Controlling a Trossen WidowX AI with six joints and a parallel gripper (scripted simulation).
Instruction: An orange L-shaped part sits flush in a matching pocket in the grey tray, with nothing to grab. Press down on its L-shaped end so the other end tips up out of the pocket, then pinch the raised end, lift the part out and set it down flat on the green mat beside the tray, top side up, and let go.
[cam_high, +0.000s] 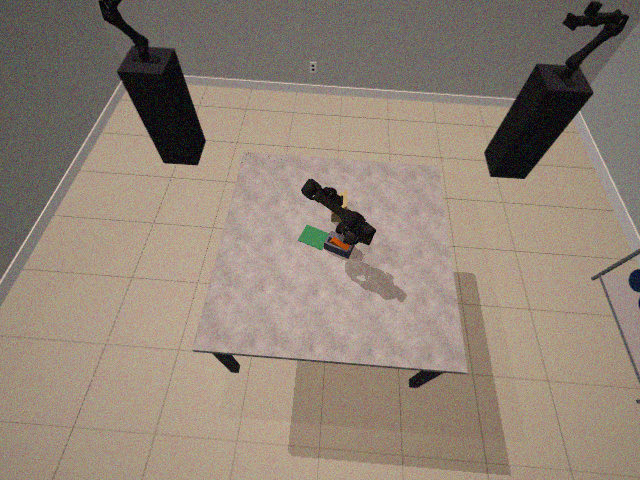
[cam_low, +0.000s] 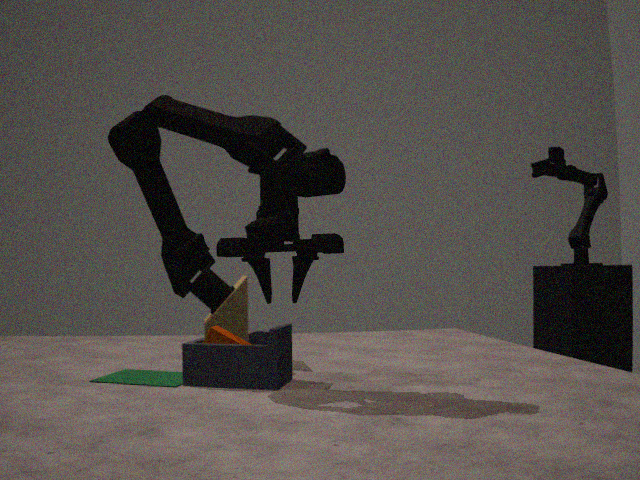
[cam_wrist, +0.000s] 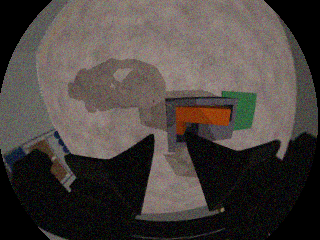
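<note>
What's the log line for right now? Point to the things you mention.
end effector (cam_low: 282, 301) (cam_wrist: 170, 136): open, above tray (cam_low: 232, 365) (cam_wrist: 171, 140) | orange part (cam_high: 340, 243) (cam_low: 223, 335) (cam_wrist: 204, 115): one end tipped up | green mat (cam_high: 312, 236) (cam_low: 142, 377) (cam_wrist: 246, 111): part not placed

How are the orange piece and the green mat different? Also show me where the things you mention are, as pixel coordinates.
The orange piece (cam_high: 339, 243) (cam_low: 223, 335) (cam_wrist: 202, 115) is L-shaped, but the green mat (cam_high: 313, 237) (cam_low: 139, 377) (cam_wrist: 245, 110) has four straight sides. The orange piece tilts, one end poking above the tray wall, while the green mat lies flat on the table. The orange piece sits in the tray; the green mat is beside it. Both are one plain colour.
</note>
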